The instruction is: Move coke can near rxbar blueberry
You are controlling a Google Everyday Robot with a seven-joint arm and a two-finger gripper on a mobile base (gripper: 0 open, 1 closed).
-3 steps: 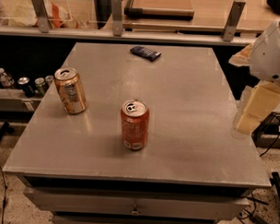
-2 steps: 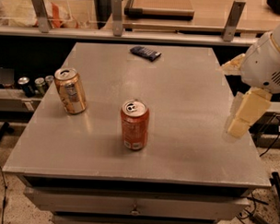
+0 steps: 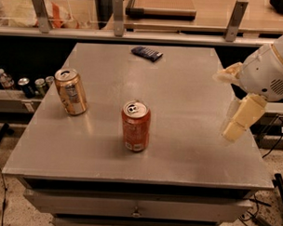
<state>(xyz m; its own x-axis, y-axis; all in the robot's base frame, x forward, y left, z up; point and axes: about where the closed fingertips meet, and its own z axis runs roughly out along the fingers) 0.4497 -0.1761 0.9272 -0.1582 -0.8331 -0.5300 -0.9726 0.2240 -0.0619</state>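
Observation:
The coke can (image 3: pixel 135 126) is red-orange with a silver top and stands upright near the middle front of the grey table (image 3: pixel 189 88). The rxbar blueberry (image 3: pixel 147 52) is a small flat dark blue wrapper lying at the table's far edge, well beyond the can. My gripper (image 3: pixel 235 129) hangs from the white arm at the right, above the table's right edge, well to the right of the coke can and apart from it. It holds nothing that I can see.
A gold can (image 3: pixel 71 91) stands upright at the table's left side. A low shelf at the left holds several small cans and a bottle (image 3: pixel 26 85). A counter with railing posts (image 3: pixel 118 14) runs behind the table.
My arm and gripper have moved leftward and slightly down, in over the table's right edge. The cans and the bar have not moved.

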